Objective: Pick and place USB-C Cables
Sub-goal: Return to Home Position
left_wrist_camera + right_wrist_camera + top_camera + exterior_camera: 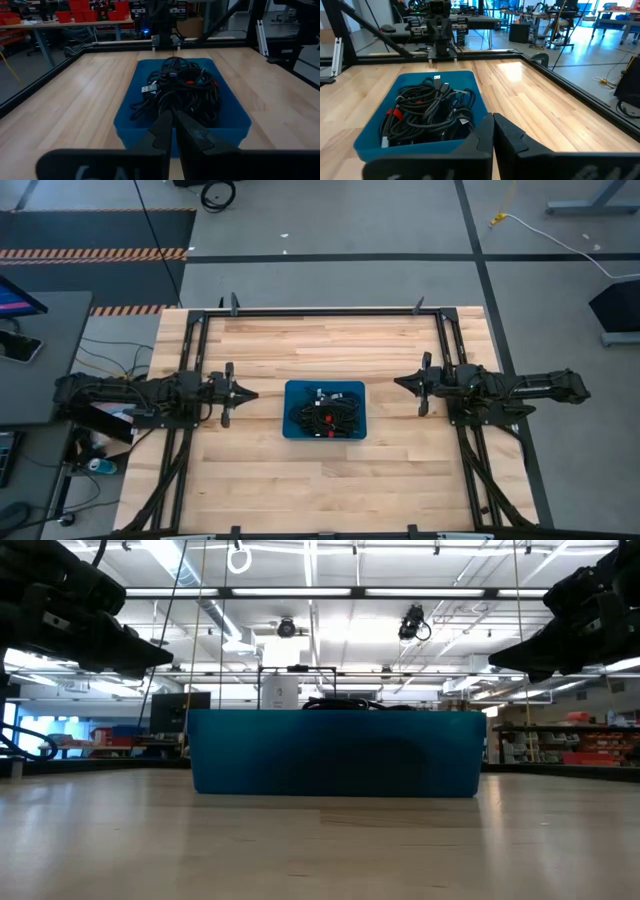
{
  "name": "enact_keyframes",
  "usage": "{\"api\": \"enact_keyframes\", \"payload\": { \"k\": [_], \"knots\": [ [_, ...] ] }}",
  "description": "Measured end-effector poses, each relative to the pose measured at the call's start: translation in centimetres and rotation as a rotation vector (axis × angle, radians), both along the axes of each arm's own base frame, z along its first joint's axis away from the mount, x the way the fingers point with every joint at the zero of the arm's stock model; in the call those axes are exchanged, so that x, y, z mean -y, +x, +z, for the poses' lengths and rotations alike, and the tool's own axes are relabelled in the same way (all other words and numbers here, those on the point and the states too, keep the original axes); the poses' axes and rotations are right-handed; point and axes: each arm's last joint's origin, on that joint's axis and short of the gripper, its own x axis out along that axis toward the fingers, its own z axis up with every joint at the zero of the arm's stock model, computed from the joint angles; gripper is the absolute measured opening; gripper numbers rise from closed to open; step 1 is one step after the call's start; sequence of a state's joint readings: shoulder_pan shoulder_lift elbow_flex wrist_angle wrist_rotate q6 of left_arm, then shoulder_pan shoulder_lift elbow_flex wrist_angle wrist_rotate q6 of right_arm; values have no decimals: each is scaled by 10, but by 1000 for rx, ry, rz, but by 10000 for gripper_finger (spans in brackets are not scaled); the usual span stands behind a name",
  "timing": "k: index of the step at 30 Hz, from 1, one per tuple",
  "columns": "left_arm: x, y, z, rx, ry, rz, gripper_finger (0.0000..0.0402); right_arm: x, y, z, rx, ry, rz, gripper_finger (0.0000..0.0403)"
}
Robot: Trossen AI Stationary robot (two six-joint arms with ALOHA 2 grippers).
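USB-C cables [327, 412] heaped in blue tray [291, 426]; both grippers closed and empty.

Tray position: middle of the wooden table [400, 480], standing flat, midway between the two arms. Contents: the cables form one tangled black pile inside the tray, with several red ties showing in the pile; in the low view the top of the pile shows just above the far rim. No cable lies on the table outside the tray. Left gripper [250, 393]: to the left of the tray and apart from it, raised above the table and above rim height, pointing toward the tray, fingers [162, 129] pressed together with nothing between them. Right gripper [400, 383]: to the right of the tray and apart from it, raised to a similar height, pointing toward the tray, fingers [482, 135] likewise pressed together and holding nothing.
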State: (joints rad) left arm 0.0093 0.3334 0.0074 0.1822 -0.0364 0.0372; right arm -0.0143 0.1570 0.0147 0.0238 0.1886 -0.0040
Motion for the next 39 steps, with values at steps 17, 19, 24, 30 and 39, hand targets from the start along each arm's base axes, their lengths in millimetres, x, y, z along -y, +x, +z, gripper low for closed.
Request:
{"api": "enact_keyframes", "payload": {
  "k": [17, 19, 24, 30, 39],
  "knots": [
    [0, 0, 0, 0, 0, 0, 30, 0, 0, 0, 1, 0, 0, 28],
    [0, 0, 0, 0, 0, 0, 29, 0, 0, 0, 1, 0, 0, 28],
    [0, 0, 0, 0, -1, 0, 29, 0, 0, 0, 1, 0, 0, 28],
    [0, 0, 0, -1, 0, 0, 29, 0, 0, 0, 1, 0, 0, 28],
    [0, 0, 0, 0, -1, 0, 29, 0, 0, 0, 1, 1, 0, 29]
  ]
}}
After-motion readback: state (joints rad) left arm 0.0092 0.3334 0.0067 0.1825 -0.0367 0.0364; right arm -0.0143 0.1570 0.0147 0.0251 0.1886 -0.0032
